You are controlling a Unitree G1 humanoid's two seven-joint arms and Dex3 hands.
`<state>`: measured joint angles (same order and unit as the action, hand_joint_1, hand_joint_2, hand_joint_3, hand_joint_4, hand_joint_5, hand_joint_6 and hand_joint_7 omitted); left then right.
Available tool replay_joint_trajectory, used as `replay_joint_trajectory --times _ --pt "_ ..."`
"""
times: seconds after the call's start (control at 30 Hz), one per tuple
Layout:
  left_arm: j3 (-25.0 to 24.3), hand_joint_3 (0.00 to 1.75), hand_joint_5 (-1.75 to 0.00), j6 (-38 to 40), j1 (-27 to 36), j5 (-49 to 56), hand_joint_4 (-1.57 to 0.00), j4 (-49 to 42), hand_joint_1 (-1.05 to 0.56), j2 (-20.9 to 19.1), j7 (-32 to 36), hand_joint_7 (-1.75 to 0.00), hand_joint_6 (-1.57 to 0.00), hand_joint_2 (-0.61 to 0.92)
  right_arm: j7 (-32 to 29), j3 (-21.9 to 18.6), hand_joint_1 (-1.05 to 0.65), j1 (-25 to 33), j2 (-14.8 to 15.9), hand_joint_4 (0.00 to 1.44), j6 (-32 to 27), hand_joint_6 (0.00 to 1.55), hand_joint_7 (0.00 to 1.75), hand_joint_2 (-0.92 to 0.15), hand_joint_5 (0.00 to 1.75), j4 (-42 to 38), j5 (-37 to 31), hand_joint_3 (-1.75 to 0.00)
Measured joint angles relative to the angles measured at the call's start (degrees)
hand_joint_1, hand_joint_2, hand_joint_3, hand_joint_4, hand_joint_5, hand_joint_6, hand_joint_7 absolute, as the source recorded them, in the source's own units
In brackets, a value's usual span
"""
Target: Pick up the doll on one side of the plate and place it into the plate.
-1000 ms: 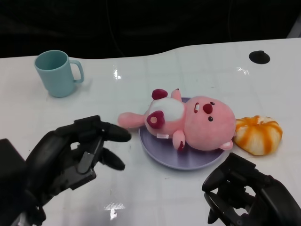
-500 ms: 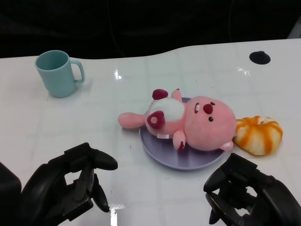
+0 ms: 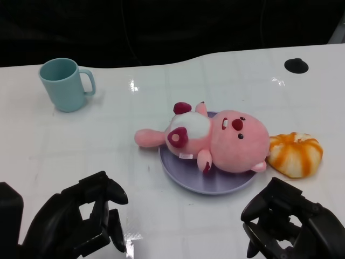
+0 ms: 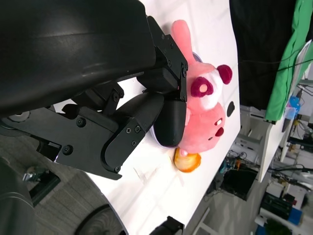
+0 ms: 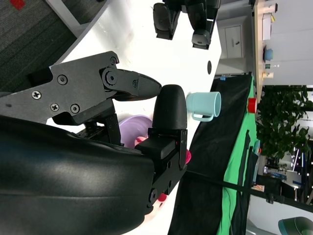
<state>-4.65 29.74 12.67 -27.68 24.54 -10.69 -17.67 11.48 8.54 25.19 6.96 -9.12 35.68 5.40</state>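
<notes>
The pink doll [image 3: 226, 141] lies on its back across the purple plate [image 3: 180, 174], with its long tail sticking out over the rim to the left. The left wrist view shows the doll [image 4: 208, 110] beyond my fingers. My left hand [image 3: 81, 221] hovers low at the near left edge of the table, well away from the doll, its fingers bent but apart and holding nothing. My right hand [image 3: 291, 224] sits at the near right, in front of the plate, also holding nothing.
A teal mug [image 3: 63, 83] stands at the far left. An orange-and-white striped soft toy [image 3: 295, 154] lies against the plate's right side. A black round spot [image 3: 296, 66] marks the far right of the white table. The right wrist view shows the mug [image 5: 205, 105] and my left hand [image 5: 183, 17].
My left hand has drawn back from beside the doll's tail toward the near left edge, bending its fingers inward. The right hand barely moved. The doll has not moved.
</notes>
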Motion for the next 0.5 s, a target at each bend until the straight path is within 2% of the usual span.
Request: replay_joint_trajectory --times 0.5 --pt "-0.4 1.45 -1.75 1.1 -0.4 -2.0 -0.92 -0.1 -0.07 -0.9 -0.9 -1.75 -0.72 0.44 0.5 -0.2 -0.36 0.4 0.1 0.62 0.9 0.52 1.56 -0.91 1.69 -0.3 0.1 -0.53"
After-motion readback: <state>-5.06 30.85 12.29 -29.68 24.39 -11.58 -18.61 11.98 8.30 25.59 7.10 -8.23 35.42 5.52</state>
